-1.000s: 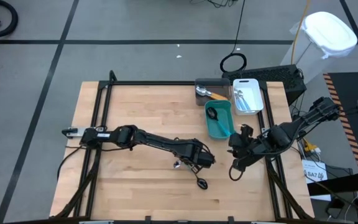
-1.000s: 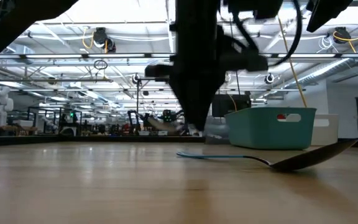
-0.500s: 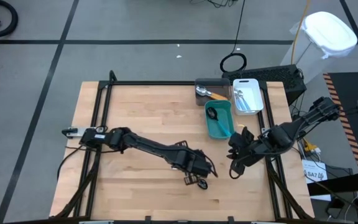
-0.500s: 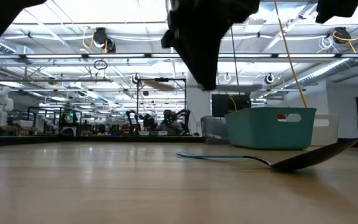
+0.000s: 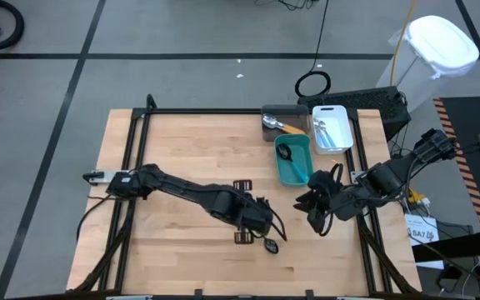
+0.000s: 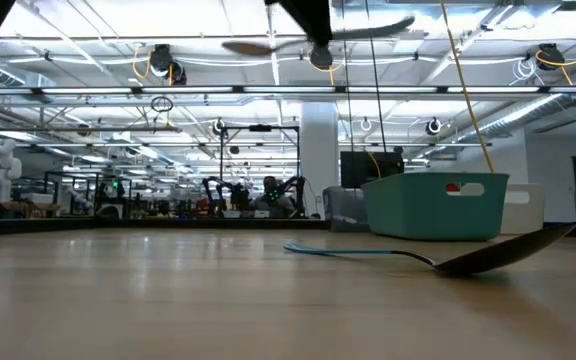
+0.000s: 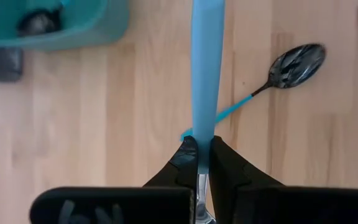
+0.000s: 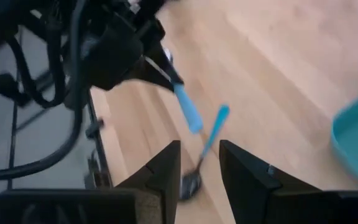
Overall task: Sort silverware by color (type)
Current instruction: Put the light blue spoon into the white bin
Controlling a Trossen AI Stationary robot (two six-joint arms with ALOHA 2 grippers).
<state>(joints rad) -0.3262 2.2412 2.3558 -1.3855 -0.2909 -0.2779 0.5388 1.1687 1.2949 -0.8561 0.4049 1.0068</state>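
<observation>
The left gripper [image 7: 197, 163] is clamped on a light-blue plastic-handled utensil [image 7: 207, 68], held clear above the wooden table [image 5: 173, 150] for transfer. A dark-bowled, blue-handled spoon [image 7: 277, 74] lies on the table below. The right gripper [image 8: 199, 163] hovers nearby, fingers apart.

I can read almost nothing from where I work. Some lettering sits on a white tag [image 5: 422, 234] off the table's edge, at about 4 o'clock from the table's middle in the high view; it seems to begin "BA7", though I cannot be sure. A small red mark on the teal bin [image 6: 434, 205] in the low view is illegible to me.
</observation>
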